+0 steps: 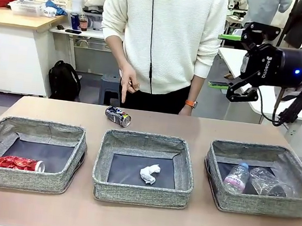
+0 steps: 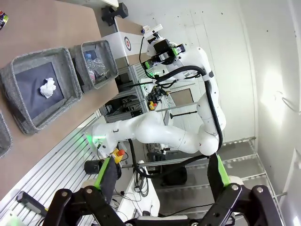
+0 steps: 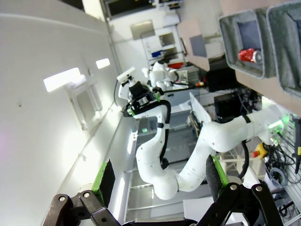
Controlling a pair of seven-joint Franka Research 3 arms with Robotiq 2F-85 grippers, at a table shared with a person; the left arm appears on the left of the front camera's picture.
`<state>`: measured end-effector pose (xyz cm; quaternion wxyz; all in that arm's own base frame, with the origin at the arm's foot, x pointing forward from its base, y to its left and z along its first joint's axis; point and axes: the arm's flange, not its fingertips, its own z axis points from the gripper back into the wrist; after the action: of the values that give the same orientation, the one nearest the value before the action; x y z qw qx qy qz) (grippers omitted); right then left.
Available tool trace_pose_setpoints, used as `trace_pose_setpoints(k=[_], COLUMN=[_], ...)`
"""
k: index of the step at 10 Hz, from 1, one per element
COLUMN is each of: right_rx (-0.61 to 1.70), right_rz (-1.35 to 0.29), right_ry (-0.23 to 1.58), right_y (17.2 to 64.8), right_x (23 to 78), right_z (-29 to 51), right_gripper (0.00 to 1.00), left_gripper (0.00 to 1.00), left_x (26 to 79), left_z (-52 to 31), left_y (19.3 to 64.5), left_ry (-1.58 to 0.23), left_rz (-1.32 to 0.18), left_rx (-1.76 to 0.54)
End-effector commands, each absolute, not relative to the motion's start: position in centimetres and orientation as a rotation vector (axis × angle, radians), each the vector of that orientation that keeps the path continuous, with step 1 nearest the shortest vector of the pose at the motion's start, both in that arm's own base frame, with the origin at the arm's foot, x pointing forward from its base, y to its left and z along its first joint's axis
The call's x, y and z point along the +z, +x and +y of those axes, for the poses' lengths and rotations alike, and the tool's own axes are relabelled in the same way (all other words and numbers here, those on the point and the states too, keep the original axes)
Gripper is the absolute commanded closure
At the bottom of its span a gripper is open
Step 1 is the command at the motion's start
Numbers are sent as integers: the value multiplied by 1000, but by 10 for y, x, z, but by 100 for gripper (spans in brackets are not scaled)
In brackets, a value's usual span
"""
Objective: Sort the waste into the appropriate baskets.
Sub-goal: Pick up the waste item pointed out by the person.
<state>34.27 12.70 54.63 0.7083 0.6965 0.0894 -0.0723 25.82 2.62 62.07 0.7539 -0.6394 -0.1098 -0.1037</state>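
Along the table's near edge we list three grey bins. Left bin [image 1: 26,153]: red can [image 1: 18,163] on its side, long axis left-right, top facing right. Middle bin [image 1: 143,169]: paper wad [image 1: 149,173]. Behind it, toward the far edge, blue can [image 1: 118,116] on its side, slanted, a person's finger [image 1: 123,96] pointing down at it. Right bin [image 1: 261,177]: pink-labelled bottle [image 1: 236,177], clear cup [image 1: 267,183]. Our right gripper [image 1: 240,93] hangs raised, jaws apart, empty; our left gripper [image 2: 162,181] likewise spread.
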Motion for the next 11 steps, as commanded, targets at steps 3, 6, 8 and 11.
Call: trace_pose_setpoints(k=[3,6,8,11], right_rx=[-164,-164,-164,-164], right_rz=[188,188,188,188], right_ry=[1565,1565,1565,1565], right_y=[343,343,343,343], right_x=[548,548,548,548], right_z=[130,130,130,130], right_gripper=[0,0,0,0], left_gripper=[0,0,0,0], left_x=[620,626,612,565], left_z=[28,1,-47,-119], left_y=[258,288,372,444], left_ry=[-1385,-1248,-986,-669], left_rz=[-246,-123,79,116], left_rx=[-257,-230,-60,109])
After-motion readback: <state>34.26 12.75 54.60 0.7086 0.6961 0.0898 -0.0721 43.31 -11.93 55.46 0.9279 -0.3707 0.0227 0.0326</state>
